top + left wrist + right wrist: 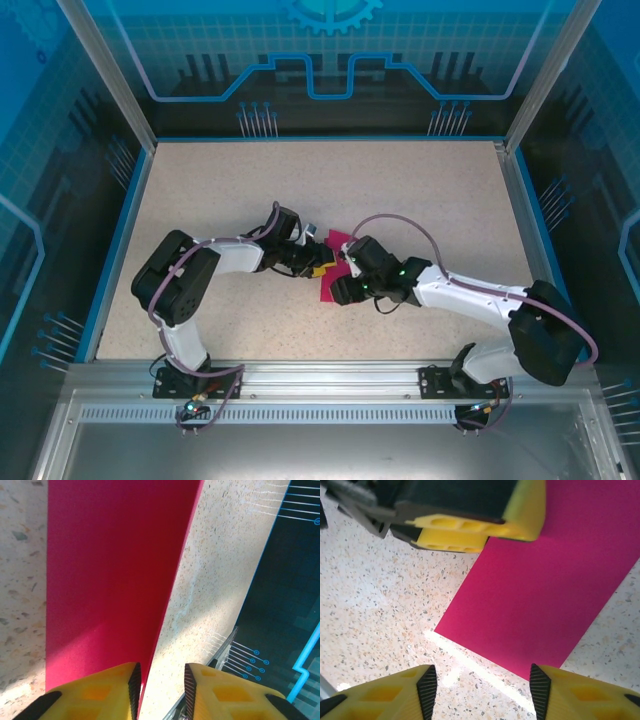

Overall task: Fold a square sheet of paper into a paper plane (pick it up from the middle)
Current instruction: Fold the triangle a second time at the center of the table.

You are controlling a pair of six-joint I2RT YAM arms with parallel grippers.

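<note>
On speckled tabletop (450,200), matte magenta paper (545,595), straight-edged, left hand (161,690) slightly parted at its edge, right hand (483,692) released

Pink paper (545,590) runs off frame ahead of the jaws (part hidden under the left gripper (465,534)).

You see matt, smooth paper (540,580) on a speckled, stone-like tabletop (380,610). Your fingers (380,695) look yellow plastic with ribbed black pads (428,692)
</note>
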